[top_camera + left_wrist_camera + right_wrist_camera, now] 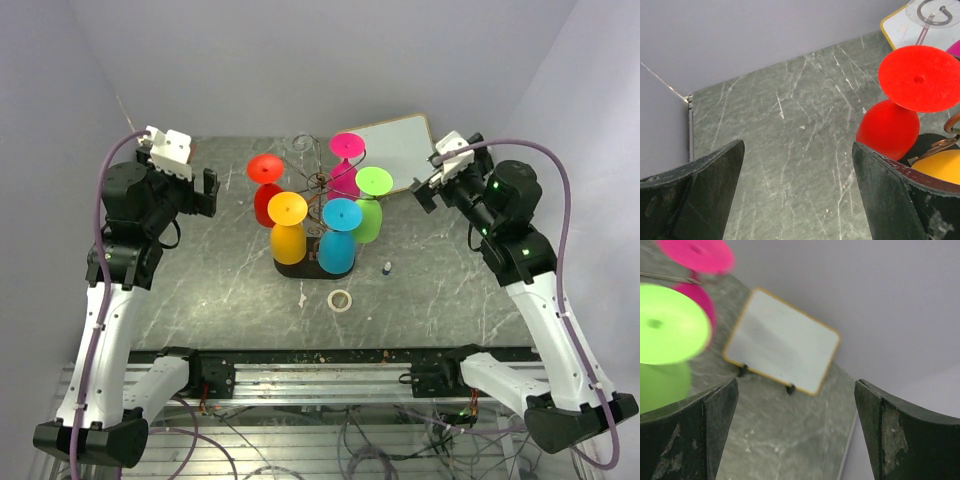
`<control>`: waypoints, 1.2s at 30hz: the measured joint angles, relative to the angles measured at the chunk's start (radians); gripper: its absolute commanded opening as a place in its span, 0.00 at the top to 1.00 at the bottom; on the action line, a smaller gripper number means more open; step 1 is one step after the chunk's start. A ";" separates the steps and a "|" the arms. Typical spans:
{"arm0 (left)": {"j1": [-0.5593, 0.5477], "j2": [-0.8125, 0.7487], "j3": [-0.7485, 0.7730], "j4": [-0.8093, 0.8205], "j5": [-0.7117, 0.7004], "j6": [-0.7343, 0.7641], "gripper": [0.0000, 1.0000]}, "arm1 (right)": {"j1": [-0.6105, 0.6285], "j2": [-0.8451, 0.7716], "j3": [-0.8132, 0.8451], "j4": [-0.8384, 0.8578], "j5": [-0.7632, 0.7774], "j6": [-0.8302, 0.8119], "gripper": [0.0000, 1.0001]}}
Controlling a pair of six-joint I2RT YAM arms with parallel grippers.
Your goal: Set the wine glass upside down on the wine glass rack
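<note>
The wine glass rack (318,182), thin dark wire on a black oval base (300,268), stands mid-table. Several coloured wine glasses hang on it upside down: red (266,170), yellow (288,225), blue (340,232), green (371,200) and pink (347,150). A clear glass (305,150) shows faintly at its back. My left gripper (210,190) is open and empty, left of the red glass (917,80). My right gripper (425,190) is open and empty, right of the green glass (667,325). Both grippers, left (797,165) and right (795,400), hold nothing between their fingers.
A white board with a yellow rim (395,150) leans at the back right, also in the right wrist view (782,342). A small tape ring (340,300) and a tiny object (387,267) lie in front of the rack. Grey walls close the back and sides.
</note>
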 measured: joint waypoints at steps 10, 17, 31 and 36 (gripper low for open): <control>0.000 -0.005 -0.162 0.126 0.012 -0.009 0.01 | -0.175 -0.036 -0.320 0.209 0.310 0.216 0.00; 0.010 -0.042 -0.178 0.160 0.006 -0.029 0.01 | -0.181 -0.054 -0.458 0.340 0.400 0.298 0.00; 0.064 -0.098 -0.163 0.175 -0.002 -0.118 0.01 | -0.212 -0.159 -0.476 0.349 0.370 0.301 0.00; 0.072 -0.101 -0.163 0.164 0.043 -0.105 0.01 | -0.230 -0.188 -0.494 0.328 0.358 0.298 0.00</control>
